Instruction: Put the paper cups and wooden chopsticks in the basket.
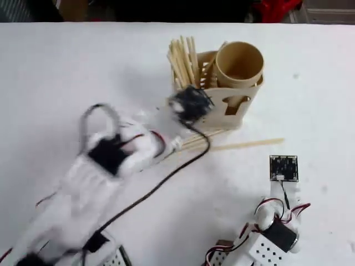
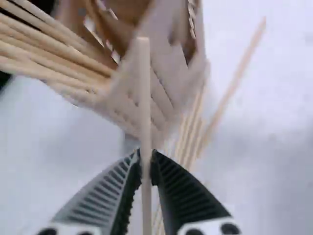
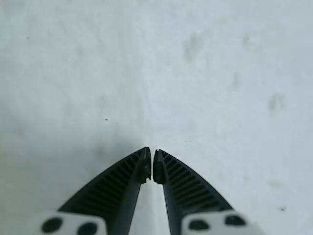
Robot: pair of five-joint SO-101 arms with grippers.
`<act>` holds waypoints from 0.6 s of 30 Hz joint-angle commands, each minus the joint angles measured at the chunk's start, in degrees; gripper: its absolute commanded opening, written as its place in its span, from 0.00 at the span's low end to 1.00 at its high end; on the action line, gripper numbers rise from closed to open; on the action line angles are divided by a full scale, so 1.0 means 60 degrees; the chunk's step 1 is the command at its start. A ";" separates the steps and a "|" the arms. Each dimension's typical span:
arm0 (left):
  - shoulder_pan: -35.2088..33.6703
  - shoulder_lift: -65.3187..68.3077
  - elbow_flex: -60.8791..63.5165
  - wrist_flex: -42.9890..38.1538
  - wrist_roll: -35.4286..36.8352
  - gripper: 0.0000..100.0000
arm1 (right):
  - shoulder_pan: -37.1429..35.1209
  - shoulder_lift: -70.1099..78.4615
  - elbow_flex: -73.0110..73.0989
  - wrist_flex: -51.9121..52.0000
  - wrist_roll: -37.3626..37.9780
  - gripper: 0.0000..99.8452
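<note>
Left gripper pinched tight on 1 chopstick, right at the basket upper centre of the high view, paper cup already inside; best to lift the tip over the rim before releasing; loose chopsticks lie just below it; right gripper closed and empty, lower right

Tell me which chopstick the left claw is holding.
The single chopstick pinched in the left claw, by the basket wall. The bundle stands inside the basket, and the loose chopsticks lie on the table.
</note>
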 commanded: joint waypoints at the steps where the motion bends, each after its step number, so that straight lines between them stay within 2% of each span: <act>1: -0.0081 -0.1018 -0.2051 -0.0908 0.0513 0.02 | 0.0081 -0.0007 0.0088 -0.0095 0.0000 0.02; 9: 0.0198 0.1414 -0.4908 -0.3868 0.0542 0.02 | 0.0081 -0.0007 0.0088 -0.0095 0.0000 0.02; 13: 0.0168 0.3158 -0.6564 -0.3971 0.0615 0.02 | 0.0081 -0.0007 0.0088 -0.0095 0.0000 0.02; 18: 0.0168 0.4857 -0.8469 -0.3883 0.1934 0.02 | 0.0081 -0.0007 0.0088 -0.0095 0.0000 0.02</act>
